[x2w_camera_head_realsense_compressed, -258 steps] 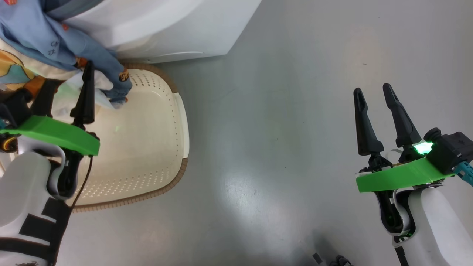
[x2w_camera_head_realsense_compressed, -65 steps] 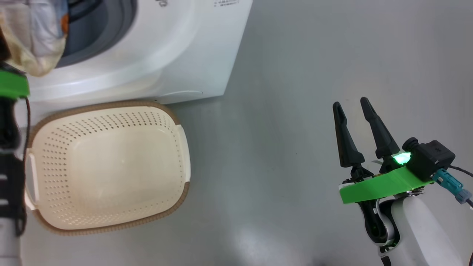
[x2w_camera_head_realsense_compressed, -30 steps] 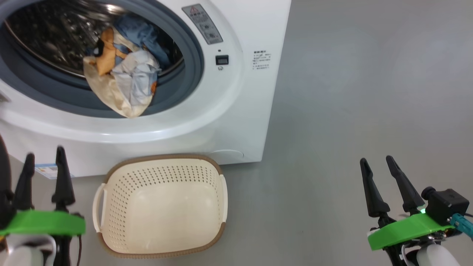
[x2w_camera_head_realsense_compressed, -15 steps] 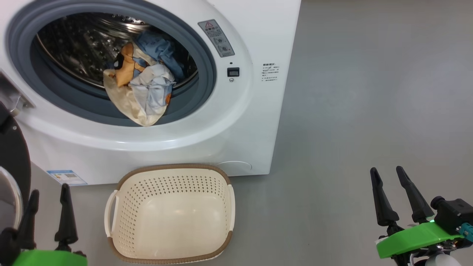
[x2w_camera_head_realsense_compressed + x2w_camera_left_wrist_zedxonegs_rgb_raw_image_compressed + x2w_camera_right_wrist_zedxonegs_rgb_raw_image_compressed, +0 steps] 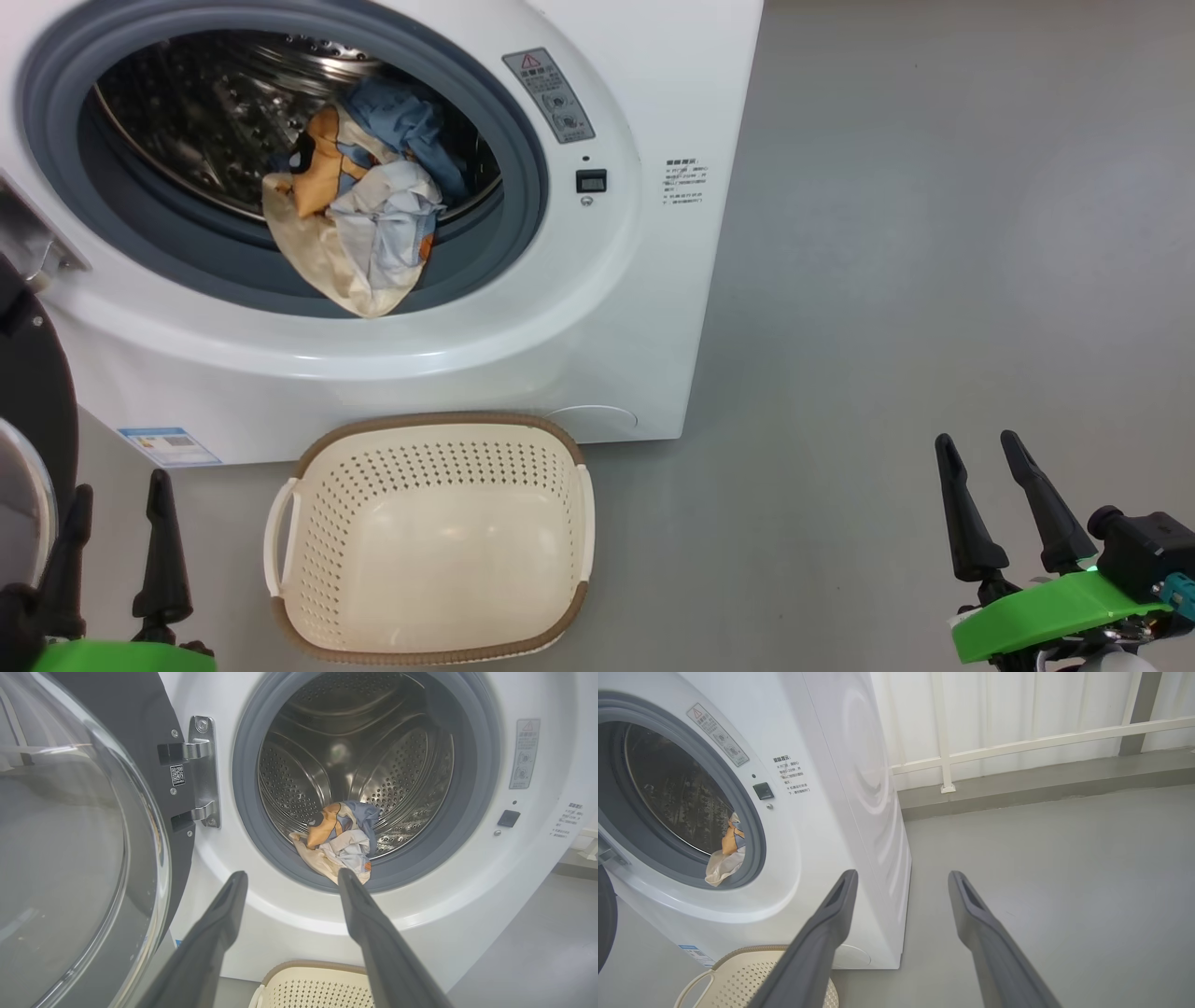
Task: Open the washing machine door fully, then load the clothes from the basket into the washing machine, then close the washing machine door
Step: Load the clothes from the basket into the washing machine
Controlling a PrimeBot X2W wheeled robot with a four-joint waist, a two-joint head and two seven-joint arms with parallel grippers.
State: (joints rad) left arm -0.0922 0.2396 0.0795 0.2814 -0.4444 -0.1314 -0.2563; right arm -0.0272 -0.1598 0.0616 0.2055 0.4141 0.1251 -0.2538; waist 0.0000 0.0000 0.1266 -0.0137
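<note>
You have the washing machine straight ahead, with the washing machine door swung open to your left on its steel hinge. In the head view the door's black rim and glass bowl stand at the left edge, just beside the left gripper. That gripper's fingers are spread wide and hold nothing; in its wrist view they point at the lower part of the drum opening. The clothes lie bunched at the front of the steel drum. The blue and orange pieces are inside, while the cream piece droops out over the grey rubber ring at the bottom of the opening, so fabric lies across the seal where the door seats. The basket stands on the grey floor, close against the machine's front and below the opening, its bare cream bottom showing. It sits between your two arms, nearer the left one. A blue label is on the machine's lower front, left of the basket. A warning sticker and a small dark square sit right of the ring. The right gripper hangs over bare floor well to the right of the machine, fingers wide apart and holding nothing. Its wrist view shows the machine's side panel and a white railing along the wall behind.
</note>
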